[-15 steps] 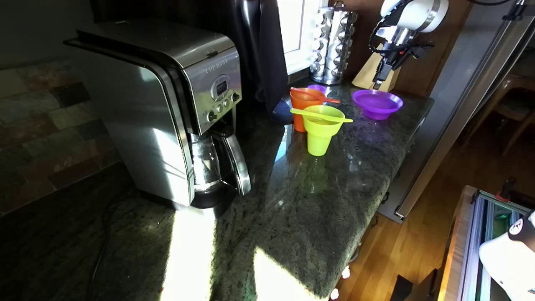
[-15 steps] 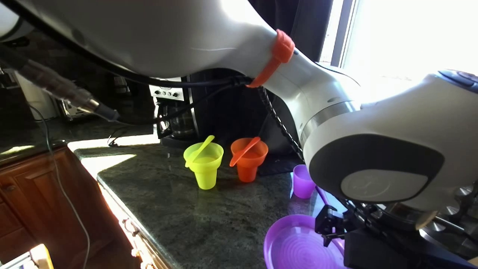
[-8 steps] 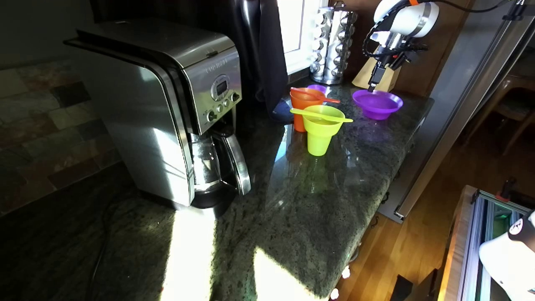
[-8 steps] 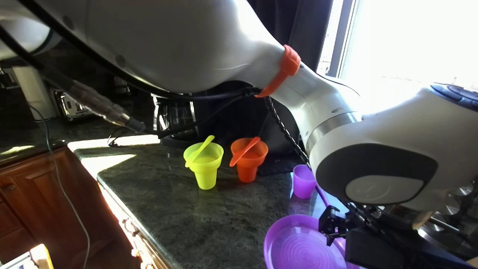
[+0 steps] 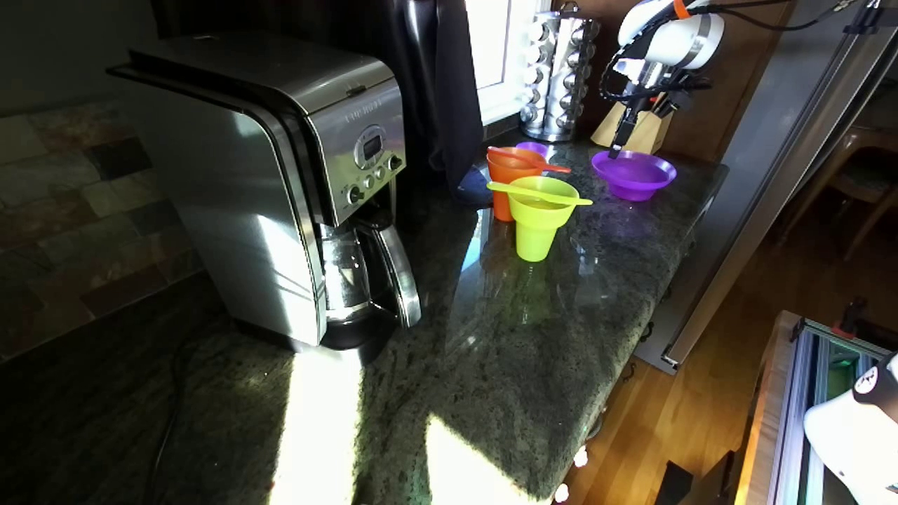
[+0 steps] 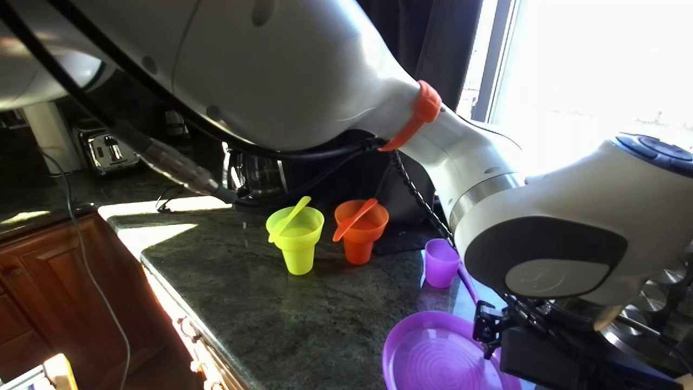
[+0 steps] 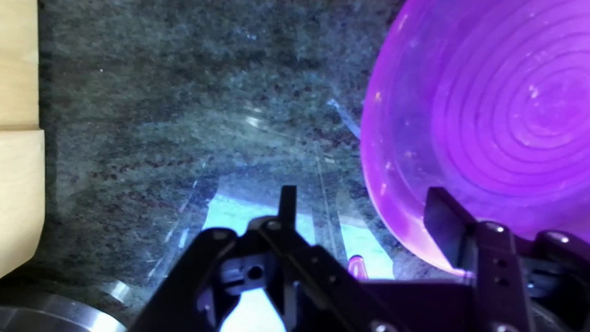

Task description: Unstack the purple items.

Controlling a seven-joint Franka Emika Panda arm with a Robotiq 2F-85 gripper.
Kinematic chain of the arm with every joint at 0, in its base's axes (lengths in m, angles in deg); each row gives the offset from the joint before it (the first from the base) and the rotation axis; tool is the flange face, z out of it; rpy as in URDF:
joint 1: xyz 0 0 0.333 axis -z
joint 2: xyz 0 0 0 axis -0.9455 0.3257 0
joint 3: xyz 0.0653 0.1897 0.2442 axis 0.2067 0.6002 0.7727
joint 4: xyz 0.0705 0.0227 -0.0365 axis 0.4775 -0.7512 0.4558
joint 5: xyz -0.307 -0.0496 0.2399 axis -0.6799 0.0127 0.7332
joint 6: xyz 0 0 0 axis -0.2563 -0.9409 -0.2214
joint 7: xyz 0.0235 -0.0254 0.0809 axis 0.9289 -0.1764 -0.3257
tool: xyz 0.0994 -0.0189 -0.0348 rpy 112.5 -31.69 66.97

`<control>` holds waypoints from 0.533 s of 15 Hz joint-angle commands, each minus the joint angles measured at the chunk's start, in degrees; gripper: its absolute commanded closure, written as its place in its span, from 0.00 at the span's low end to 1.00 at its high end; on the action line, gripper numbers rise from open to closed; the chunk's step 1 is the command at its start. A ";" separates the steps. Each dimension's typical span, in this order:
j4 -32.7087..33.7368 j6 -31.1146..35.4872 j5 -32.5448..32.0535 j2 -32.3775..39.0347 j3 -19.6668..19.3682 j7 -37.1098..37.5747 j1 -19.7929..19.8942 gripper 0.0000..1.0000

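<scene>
Dark, speckled counter (image 7: 175, 87) spans the wrist view; upper right sits the purple bowl (image 7: 488, 124), its lower-left rim crossing, as seen, between the fingers (image 7: 446, 226), which stand well apart, holding nothing.

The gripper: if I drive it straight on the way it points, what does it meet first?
Likely the purple bowl, at its rim: in the wrist view the open gripper appears to straddle that edge. How far above it the tips are is unclear.
</scene>
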 commanded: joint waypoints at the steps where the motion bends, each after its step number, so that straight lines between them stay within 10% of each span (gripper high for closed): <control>1: 1.96 -0.36 -0.70 1.63 0.66 1.50 0.30 0.58; 8: 2.75 -1.73 -0.37 1.49 1.40 1.17 0.64 1.00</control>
